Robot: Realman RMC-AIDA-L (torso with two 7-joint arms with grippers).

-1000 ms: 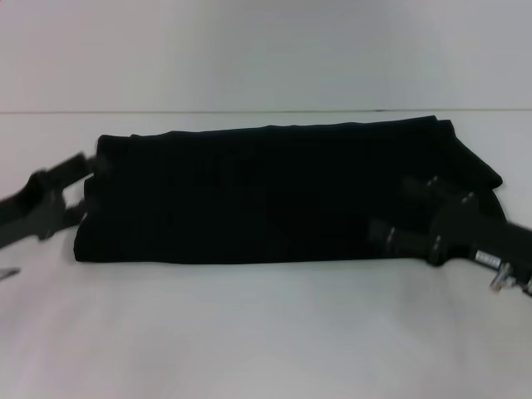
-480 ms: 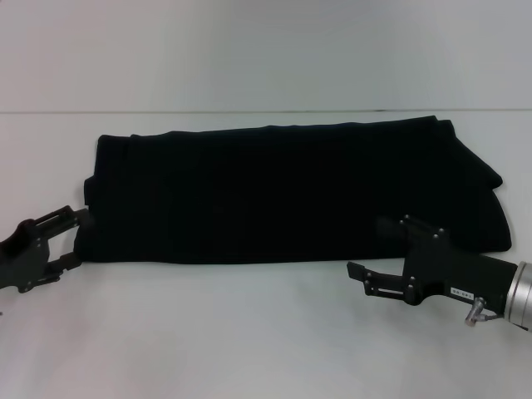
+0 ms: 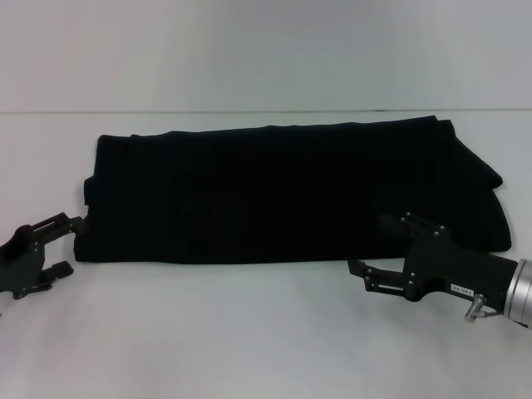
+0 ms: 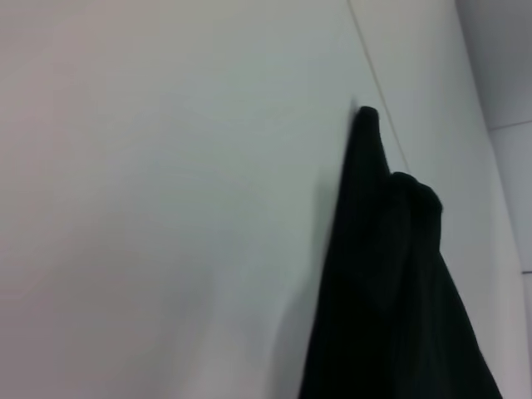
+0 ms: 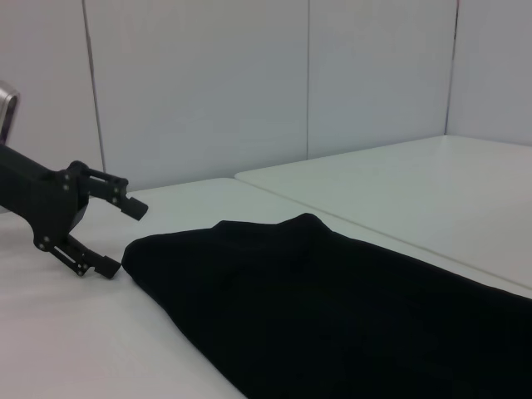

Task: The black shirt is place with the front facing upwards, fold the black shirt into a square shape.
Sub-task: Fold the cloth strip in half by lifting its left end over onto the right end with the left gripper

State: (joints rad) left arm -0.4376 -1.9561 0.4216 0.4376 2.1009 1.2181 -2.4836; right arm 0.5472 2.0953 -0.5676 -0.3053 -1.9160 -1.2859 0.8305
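I see the black shirt [image 3: 291,193] lying folded into a long horizontal band across the white table [image 3: 249,332], plain black face up, no lettering visible. My left gripper [image 3: 65,243] sits low at the band's left end, jaws spread apart and holding nothing, upper finger close to the near left corner. My right gripper [image 3: 370,246] rests at the near edge toward the right end, jaws parted and empty, its upper finger over the cloth

A bare lab-like test space: plain white table [image 3: 266,332] backed by blank white wall panels [image 5: 199,83].
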